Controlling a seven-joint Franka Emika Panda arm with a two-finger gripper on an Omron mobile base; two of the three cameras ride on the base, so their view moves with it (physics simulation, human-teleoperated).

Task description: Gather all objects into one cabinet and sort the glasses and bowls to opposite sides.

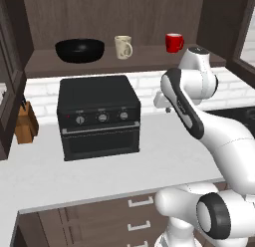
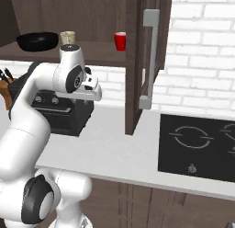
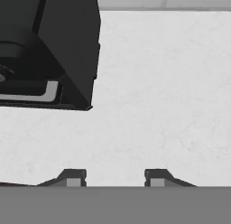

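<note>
The dark wood cabinet [image 1: 144,58] [image 2: 98,53] carries three things on its shelf. A wide black bowl [image 1: 79,50] [image 2: 37,41] sits at the left. A cream mug [image 1: 123,47] [image 2: 68,38] stands in the middle and a red mug [image 1: 174,43] [image 2: 120,41] at the right. Below the shelf, my gripper [image 3: 115,178] hangs over the white counter [image 3: 153,105], pointing down just right of the toaster oven. It is open, its two fingertips [image 3: 72,177] apart with nothing between them. The hand [image 1: 162,99] [image 2: 92,91] is well below the mugs.
A black toaster oven [image 1: 98,116] [image 2: 64,113] [image 3: 49,47] stands on the counter under the shelf. At the far left is a knife block [image 1: 26,122]. An open cabinet door with a grey handle [image 2: 149,57] hangs right of the shelf, above a black cooktop [image 2: 197,146].
</note>
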